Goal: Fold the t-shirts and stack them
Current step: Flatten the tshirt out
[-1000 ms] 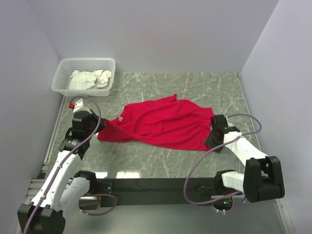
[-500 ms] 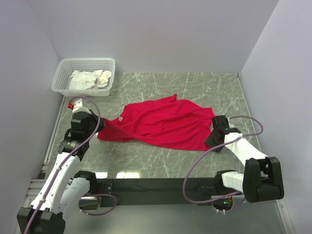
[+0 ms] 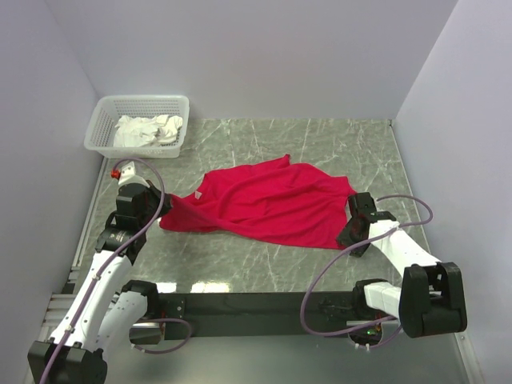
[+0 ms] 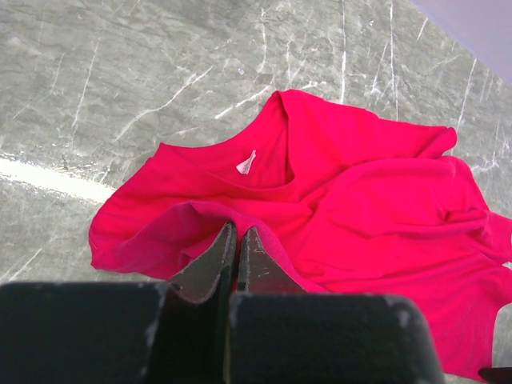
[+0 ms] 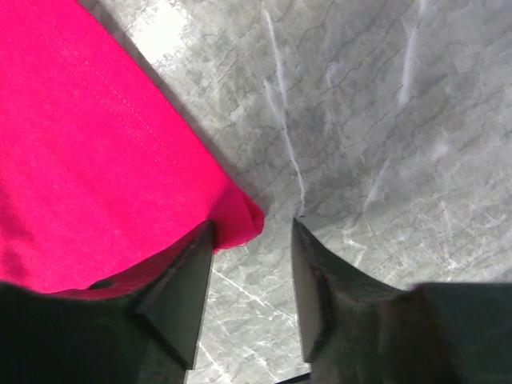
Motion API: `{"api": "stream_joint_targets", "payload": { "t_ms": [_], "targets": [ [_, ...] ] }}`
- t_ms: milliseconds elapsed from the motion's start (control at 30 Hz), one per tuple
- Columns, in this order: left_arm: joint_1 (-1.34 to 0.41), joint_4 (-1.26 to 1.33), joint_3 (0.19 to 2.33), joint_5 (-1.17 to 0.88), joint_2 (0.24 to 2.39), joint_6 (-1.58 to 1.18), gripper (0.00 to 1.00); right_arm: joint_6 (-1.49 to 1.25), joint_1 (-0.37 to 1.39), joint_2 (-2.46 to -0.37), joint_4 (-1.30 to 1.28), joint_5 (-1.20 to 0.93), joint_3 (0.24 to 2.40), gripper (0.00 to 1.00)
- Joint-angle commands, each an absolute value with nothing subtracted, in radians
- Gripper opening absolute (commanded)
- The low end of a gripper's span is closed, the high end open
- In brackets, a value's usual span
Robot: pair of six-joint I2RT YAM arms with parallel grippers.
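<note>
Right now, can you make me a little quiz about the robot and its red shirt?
1. Which has its fingers apart: the left gripper or the right gripper?
2. What lies in the white basket? A: white cloth. B: a red ball. C: bananas.
3. True or false: the red t-shirt is folded into a neat square.

Key:
1. The right gripper; the left one is shut on the shirt's edge.
2. A.
3. False; it lies spread out and rumpled on the table.
</note>
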State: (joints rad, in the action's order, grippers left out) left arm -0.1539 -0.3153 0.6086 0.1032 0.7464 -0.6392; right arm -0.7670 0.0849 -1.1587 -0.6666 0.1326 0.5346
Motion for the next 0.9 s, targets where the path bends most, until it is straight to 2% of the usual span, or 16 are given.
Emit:
{"api": "stream_joint_targets", "payload": {
  "t_ms": [0, 67, 267, 433, 467, 633, 767, 867],
  "targets": [
    [-0.147, -0.290, 0.617, 0.120, 0.727, -0.621, 0.01, -0.782, 0.080, -1.190, -0.618, 0.132, 0.512, 0.49],
    [-0.147, -0.290, 0.615, 0.124, 0.726, -0.621, 0.01, -0.779, 0.081, -1.215, -0.595, 0.127, 0.515, 0.49],
    [-0.147, -0.287, 0.611, 0.147, 0.727, -0.635, 0.01, -0.770, 0.083, -1.239, -0.549, 0.095, 0.515, 0.36],
    [-0.147, -0.298, 0.621, 0.158, 0.742, -0.669, 0.01, -0.758, 0.084, -1.210, -0.543, 0.083, 0.544, 0.04],
    [-0.147, -0.305, 0.644, 0.156, 0.747, -0.672, 0.01, -0.755, 0.083, -1.189, -0.552, 0.092, 0.561, 0.01],
    [-0.147, -0.391, 0.862, 0.195, 0.811, -0.657, 0.01, -0.687, 0.081, -1.098, -0.693, 0.217, 0.854, 0.00],
    [-0.144, -0.465, 1.238, 0.264, 0.908, -0.621, 0.01, -0.631, 0.075, -1.071, -0.791, 0.325, 1.275, 0.00],
    [-0.144, -0.502, 1.497, 0.276, 0.983, -0.609, 0.01, -0.586, 0.072, -1.075, -0.819, 0.348, 1.486, 0.00]
  ]
}}
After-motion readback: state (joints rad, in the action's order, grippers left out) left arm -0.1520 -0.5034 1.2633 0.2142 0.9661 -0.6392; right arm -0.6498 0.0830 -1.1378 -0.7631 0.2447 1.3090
